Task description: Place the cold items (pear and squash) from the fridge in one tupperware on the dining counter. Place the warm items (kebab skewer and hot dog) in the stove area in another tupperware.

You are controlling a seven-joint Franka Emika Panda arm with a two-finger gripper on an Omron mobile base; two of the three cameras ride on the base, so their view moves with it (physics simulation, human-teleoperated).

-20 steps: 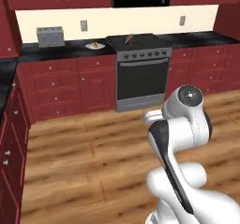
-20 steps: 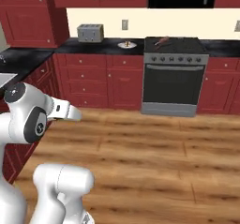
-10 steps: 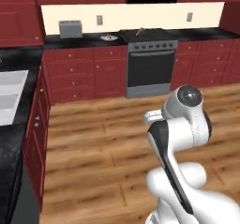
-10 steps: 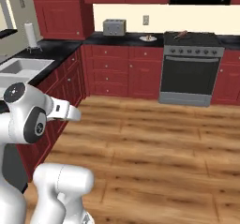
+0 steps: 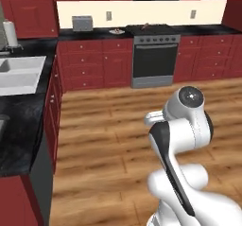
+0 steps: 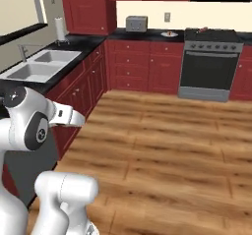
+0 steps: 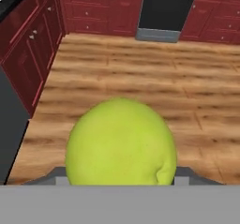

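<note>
In the hand view, pear (image 7: 121, 143) between jaws, stove (image 5: 155, 55) beyond

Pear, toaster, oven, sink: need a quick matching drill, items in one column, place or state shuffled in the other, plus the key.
Items:
1. pear
2. toaster
3. oven
4. sink

Place or state:
A. sunk into the black counter along the side wall
B. built in among the red cabinets, door shut
C. held in the jaws above the wood floor
D. upright on the back counter by the wall outlet

Pairs: 1-C, 2-D, 3-B, 4-A
</note>
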